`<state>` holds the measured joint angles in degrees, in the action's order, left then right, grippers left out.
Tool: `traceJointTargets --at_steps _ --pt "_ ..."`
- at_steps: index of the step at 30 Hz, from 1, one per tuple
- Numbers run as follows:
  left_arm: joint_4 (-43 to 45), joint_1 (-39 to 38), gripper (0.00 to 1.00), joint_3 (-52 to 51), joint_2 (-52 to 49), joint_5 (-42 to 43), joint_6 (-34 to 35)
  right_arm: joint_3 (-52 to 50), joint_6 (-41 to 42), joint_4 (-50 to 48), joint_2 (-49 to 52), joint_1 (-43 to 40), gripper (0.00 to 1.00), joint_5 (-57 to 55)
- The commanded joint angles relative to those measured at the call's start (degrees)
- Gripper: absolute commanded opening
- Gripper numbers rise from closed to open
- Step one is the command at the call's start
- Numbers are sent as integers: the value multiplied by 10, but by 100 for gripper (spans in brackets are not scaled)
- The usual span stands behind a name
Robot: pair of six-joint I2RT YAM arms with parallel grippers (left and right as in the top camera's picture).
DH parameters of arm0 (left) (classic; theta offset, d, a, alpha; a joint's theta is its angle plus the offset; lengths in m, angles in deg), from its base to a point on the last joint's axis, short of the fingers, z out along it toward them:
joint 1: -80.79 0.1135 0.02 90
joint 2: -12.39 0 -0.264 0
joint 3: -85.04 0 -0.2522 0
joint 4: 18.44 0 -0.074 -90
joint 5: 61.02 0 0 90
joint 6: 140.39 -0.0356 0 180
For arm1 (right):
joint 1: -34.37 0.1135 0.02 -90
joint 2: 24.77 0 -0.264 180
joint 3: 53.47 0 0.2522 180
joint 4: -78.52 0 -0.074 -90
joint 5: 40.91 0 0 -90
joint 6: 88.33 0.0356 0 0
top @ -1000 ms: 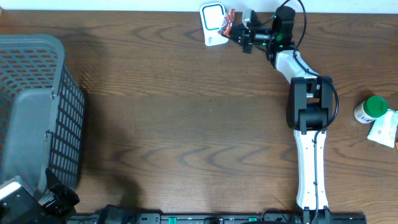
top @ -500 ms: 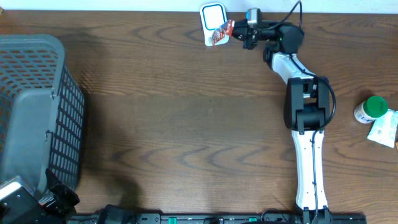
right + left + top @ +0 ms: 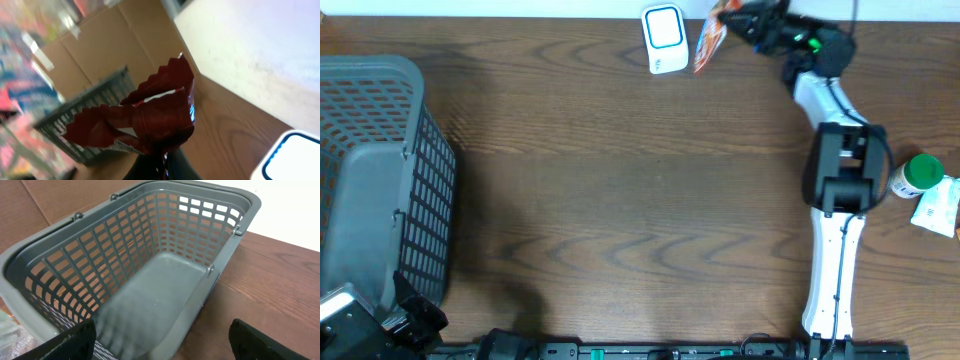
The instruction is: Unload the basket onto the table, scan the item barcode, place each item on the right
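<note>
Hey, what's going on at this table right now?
The right tool is shut on a red snack packet, holding it up at the table's far edge just beside the white scanner. The left tool hangs open by the empty gray basket, holding nothing. A green-capped bottle and a white packet sit on the table's right side.

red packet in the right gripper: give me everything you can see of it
The red packet is a small, glossy, foil-like wrapper with zigzag-cut end seams and a little white print showing; no barcode is readable. It is crumpled and folded. The right gripper is shut on its lower part, and nothing else touches it. From overhead it sits tilted above the far edge of the table, just right of the white scanner and apart from it.
</note>
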<state>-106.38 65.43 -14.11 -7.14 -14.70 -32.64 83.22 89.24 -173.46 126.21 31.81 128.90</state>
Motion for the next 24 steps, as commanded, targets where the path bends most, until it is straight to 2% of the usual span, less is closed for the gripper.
traceJointTargets --at_steps 1,8,11,15,18,20,22,24 --pt "0 3 85 1 3 -5 -7 8 97 15 -103 -24 2 -39" --pt "0 3 85 1 3 -5 -7 8 107 200 -260 -68 2 -33" --pt "0 3 85 1 3 -5 -7 8 52 325 -329 -93 1 -47" --pt "0 3 85 1 3 -5 -7 8 -106 587 -409 -145 2 -70" --pt "0 3 85 1 3 -5 -7 8 -279 846 -466 -196 2 -136" --pt "0 3 85 1 3 -5 -7 8 -412 1054 -503 -231 2 -249" --pt "0 3 85 1 3 -5 -7 8 -513 1214 -530 -254 2 -389" --pt "0 3 85 1 3 -5 -7 8 -583 1313 -543 -266 2 -520"
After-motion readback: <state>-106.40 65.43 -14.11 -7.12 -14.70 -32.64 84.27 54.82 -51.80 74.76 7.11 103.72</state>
